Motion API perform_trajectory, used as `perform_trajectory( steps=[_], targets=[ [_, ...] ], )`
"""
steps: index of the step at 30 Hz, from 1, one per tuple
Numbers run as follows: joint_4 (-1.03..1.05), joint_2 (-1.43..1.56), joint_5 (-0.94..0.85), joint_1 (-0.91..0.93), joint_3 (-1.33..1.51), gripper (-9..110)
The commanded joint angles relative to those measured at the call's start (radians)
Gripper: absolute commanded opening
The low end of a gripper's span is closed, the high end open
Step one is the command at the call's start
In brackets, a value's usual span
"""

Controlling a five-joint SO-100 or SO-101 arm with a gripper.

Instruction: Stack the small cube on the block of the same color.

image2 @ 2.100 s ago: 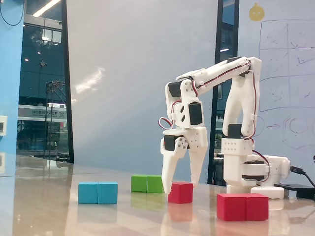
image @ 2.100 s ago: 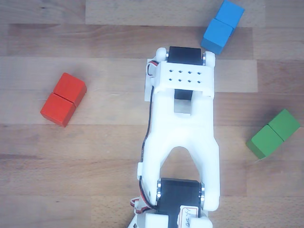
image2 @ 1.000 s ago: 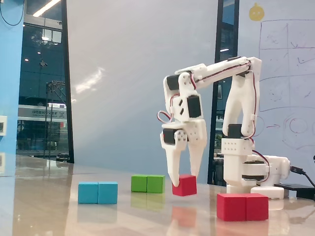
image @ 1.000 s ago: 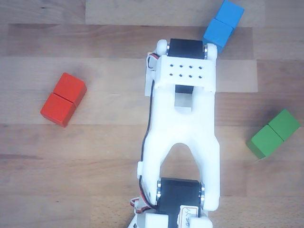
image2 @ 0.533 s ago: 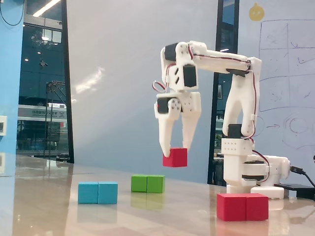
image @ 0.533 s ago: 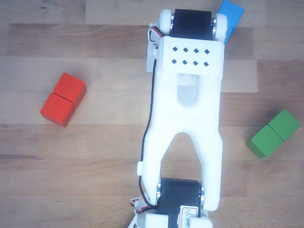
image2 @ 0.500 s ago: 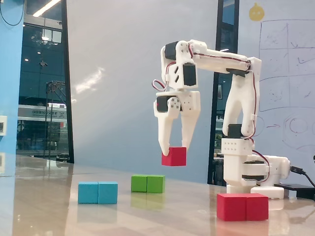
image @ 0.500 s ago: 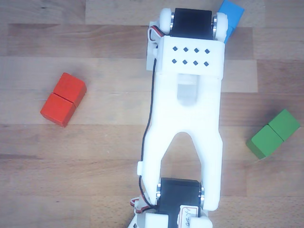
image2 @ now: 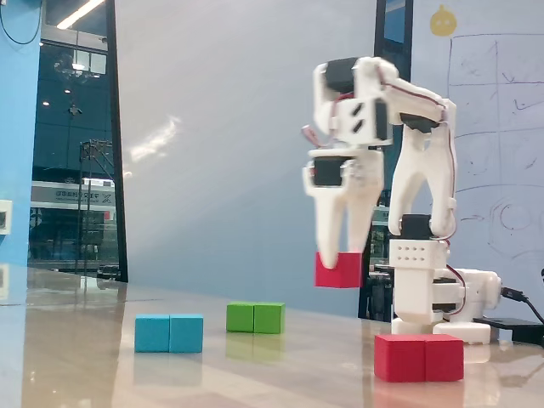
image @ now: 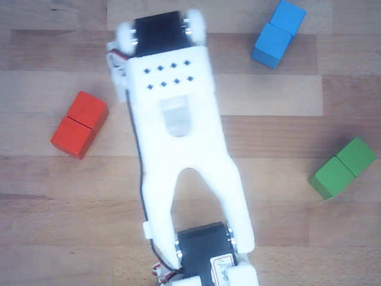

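Nearest the lens in the fixed view lies the red block (image2: 419, 357), two cubes long, flat on the wooden surface (image2: 212, 374) at the lower right, in front of the arm's base. Blue block (image2: 169, 332) and green block (image2: 255, 317) lie further left and back, well apart from the red block, with bare surface between all three.

From the other view, looking down, the white arm (image: 178, 137) covers the middle of the frame. Red block (image: 80, 124) lies to its left, blue block (image: 278, 33) at upper right near the top edge, green block (image: 343, 167) at right near the frame edge. Open wood separates each block from the arm and from the others.

Pincer (image2: 338, 255) hangs in the air, pointing down, closed on the small red cube (image2: 337, 270), which is clear of the surface and sits above and left of the red block. Pincer and cube are hidden beneath the arm in the other view.
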Motion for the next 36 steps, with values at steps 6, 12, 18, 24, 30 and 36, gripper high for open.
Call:
perform_trajectory(
  steps=[6,12,18,24,30,36],
  targets=[
    [0.035,0.026,-0.009,-0.235,-0.258,7],
    [0.032,0.014,-0.009,-0.351,-0.268,7],
    [0.029,0.008,-0.011,-0.434,-0.268,7],
    [0.003,-0.011,-0.011,-0.449,-0.268,7],
    [-0.038,-0.094,-0.011,-0.448,-0.268,7],
    [-0.083,-0.144,-0.011,-0.425,-0.268,7]
  ],
)
